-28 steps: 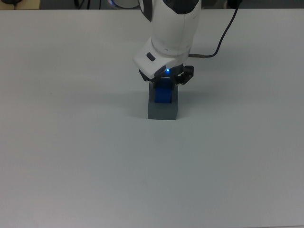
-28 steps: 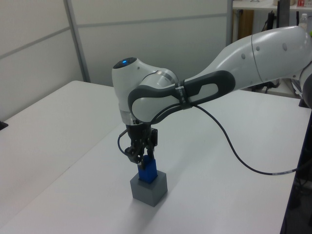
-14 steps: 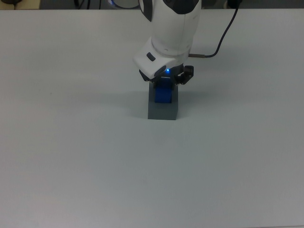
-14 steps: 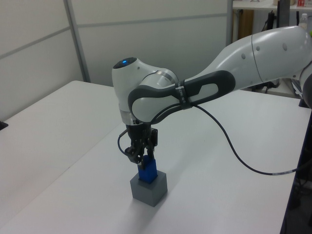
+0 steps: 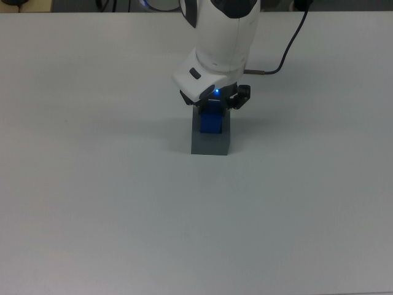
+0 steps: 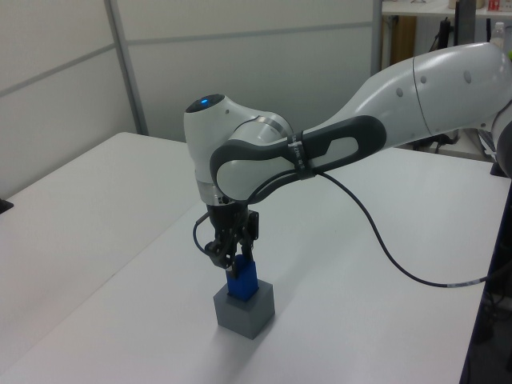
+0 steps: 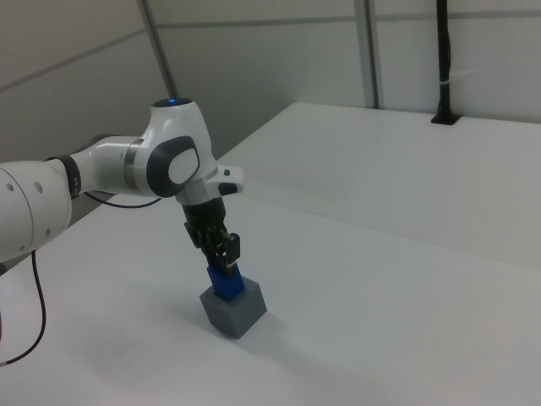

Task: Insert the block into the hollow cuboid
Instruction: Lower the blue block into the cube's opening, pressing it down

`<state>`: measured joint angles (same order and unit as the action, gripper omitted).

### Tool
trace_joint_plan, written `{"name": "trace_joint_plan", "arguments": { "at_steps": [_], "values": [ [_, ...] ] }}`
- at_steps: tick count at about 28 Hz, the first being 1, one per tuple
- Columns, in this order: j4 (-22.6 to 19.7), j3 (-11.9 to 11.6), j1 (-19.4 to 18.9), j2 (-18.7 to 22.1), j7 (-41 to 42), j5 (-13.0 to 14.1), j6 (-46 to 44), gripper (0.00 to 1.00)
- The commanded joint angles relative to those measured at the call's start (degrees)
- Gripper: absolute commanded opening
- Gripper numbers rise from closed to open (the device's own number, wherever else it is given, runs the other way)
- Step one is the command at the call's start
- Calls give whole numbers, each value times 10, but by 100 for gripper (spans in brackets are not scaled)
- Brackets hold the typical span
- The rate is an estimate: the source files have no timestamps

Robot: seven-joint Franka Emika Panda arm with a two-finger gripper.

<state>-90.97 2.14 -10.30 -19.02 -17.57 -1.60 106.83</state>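
Observation:
The blue block (image 5: pixel 212 123) stands upright with its lower end inside the recess of the grey hollow cuboid (image 5: pixel 210 142), near the middle of the white table. Its upper half sticks out above the grey rim, as the left view shows for the block (image 6: pixel 241 282) and cuboid (image 6: pixel 244 309). My gripper (image 5: pixel 213 108) points straight down over them, its fingers closed on the block's top. The right view gives the same picture: gripper (image 7: pixel 224 264), block (image 7: pixel 225 283), cuboid (image 7: pixel 234 309).
A black cable (image 5: pixel 290 48) runs from my wrist toward the far table edge. The white table (image 5: pixel 92 203) spreads wide around the cuboid. In the right view a black post (image 7: pixel 444 63) stands at the far edge.

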Motion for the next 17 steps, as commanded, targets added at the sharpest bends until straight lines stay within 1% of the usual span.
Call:
{"name": "trace_joint_plan", "arguments": {
  "at_steps": [1,7,17],
  "values": [
    [-17,-2,-4,18,-13,1,0,3],
    [-17,-2,-4,24,-13,1,0,3],
    [-40,-2,-4,25,-11,-1,3,3]
  ]
}}
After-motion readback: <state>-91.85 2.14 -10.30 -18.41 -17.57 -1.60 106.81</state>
